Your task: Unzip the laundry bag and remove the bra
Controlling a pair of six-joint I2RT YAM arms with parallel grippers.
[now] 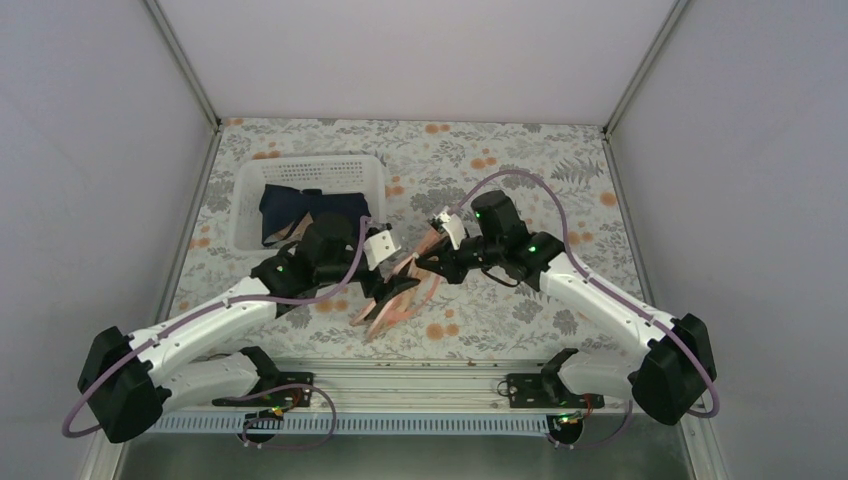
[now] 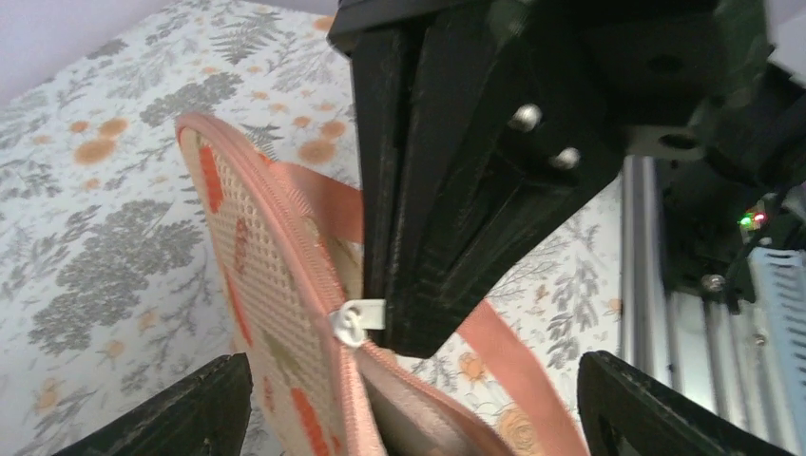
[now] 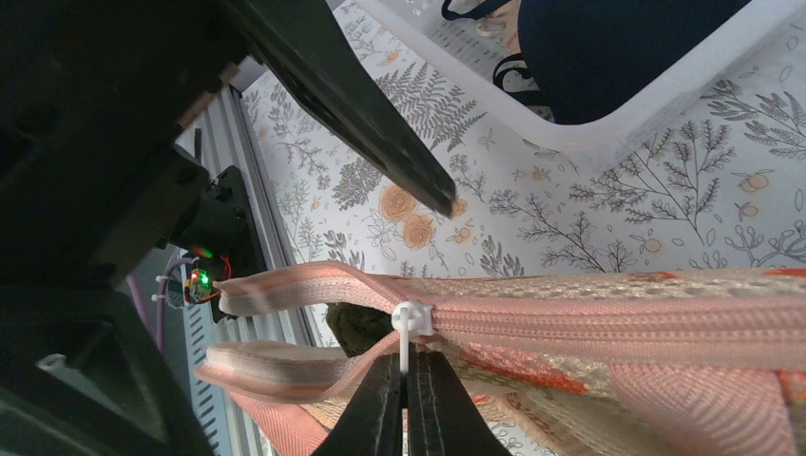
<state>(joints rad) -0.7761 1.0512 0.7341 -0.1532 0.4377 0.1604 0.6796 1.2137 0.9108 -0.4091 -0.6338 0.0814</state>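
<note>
The laundry bag (image 1: 400,295), peach-pink with a red-orange print, is held up off the table between the two arms. My right gripper (image 3: 407,366) is shut on the white zip pull (image 3: 409,328); it shows in the top view (image 1: 422,266) too. The zip is open to the left of the slider, and a dark olive piece of the bra (image 3: 359,328) shows in the gap. My left gripper (image 2: 413,370) is wide open, its fingers either side of the bag (image 2: 276,313) and apart from it. In that view the right gripper's black fingers pinch the pull (image 2: 359,318).
A white slotted basket (image 1: 250,190) stands at the back left, holding a navy-blue cloth (image 1: 300,210); both also show in the right wrist view, basket (image 3: 608,133) and cloth (image 3: 608,47). A metal rail (image 1: 420,378) runs along the near table edge.
</note>
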